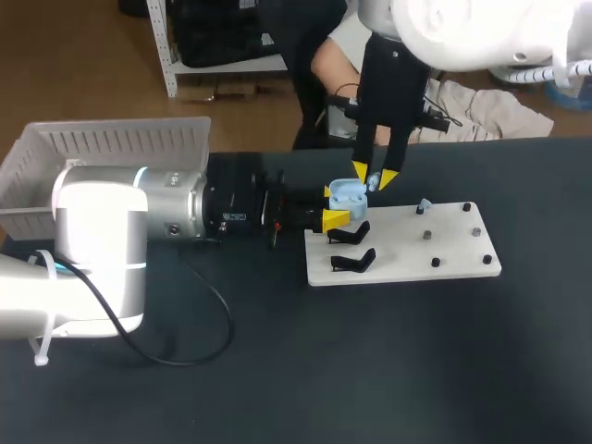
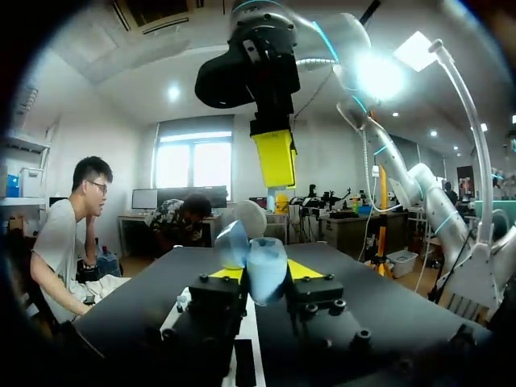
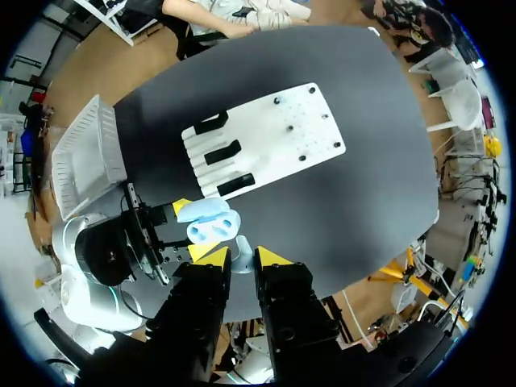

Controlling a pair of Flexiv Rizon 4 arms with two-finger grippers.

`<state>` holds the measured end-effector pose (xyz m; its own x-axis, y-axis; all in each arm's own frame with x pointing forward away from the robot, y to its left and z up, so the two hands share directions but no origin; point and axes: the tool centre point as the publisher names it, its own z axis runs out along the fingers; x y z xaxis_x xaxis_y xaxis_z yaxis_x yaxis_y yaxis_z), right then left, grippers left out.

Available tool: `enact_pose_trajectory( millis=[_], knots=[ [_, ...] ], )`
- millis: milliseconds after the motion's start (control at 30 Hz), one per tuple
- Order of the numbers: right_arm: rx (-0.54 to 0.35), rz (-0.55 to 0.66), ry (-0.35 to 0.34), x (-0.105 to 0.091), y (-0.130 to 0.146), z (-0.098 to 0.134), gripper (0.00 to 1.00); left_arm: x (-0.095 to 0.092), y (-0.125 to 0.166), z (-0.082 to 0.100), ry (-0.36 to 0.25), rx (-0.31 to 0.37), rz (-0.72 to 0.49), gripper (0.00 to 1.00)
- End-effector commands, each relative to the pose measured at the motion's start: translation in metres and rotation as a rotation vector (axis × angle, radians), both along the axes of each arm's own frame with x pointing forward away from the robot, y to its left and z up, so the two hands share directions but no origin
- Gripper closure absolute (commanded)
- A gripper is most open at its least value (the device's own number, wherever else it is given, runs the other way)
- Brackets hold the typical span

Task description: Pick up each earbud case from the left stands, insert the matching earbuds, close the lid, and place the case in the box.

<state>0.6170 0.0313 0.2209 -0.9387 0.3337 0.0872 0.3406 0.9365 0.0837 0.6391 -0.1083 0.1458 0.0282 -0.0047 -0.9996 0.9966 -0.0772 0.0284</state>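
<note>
Pale-blue plastic, the case (image 1: pixel 350 193) sits just above the frame's centre with its lid open. The left gripper (image 1: pixel 333 205) pinches it from two sides over the upper-left corner of the white board (image 1: pixel 444 254). The right gripper (image 1: pixel 374 176) hangs above it, tips nipping what looks like a small blue earbud (image 1: pixel 373 184). The case is likely light, hard and slick — best gripped across the body, clear of the hinge. The earbud wants a gentle pinch. No print is legible — too small.
</note>
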Motion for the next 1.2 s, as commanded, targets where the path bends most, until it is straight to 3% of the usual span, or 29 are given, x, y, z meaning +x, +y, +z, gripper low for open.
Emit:
enact_pose_trajectory(
  millis=[33,300,500,600,933,1200],
  knots=[
    [-0.005,0.0,0.007,0.002,0.002,0.002,1.0,-0.001,0.0,-0.001,-0.004,-0.004,0.006,1.0],
    [-0.005,0.0,0.007,0.002,0.002,0.002,1.0,-0.001,0.0,-0.001,-0.004,-0.004,0.006,1.0],
    [-0.062,-0.078,0.023,-0.001,0.01,0.002,1.0,-0.001,0.0,-0.001,-0.004,-0.004,0.006,1.0],
    [-0.081,-0.136,-0.011,-0.005,0.015,0.006,1.0,-0.001,0.0,-0.001,-0.004,-0.004,0.006,1.0],
    [-0.127,-0.293,0.074,-0.01,0.022,0.003,1.0,-0.001,0.0,-0.001,-0.004,-0.004,0.006,1.0],
    [-0.109,-0.293,0.065,-0.007,0.023,0.001,1.0,-0.001,0.0,-0.001,-0.004,-0.004,0.006,1.0]
  ],
)
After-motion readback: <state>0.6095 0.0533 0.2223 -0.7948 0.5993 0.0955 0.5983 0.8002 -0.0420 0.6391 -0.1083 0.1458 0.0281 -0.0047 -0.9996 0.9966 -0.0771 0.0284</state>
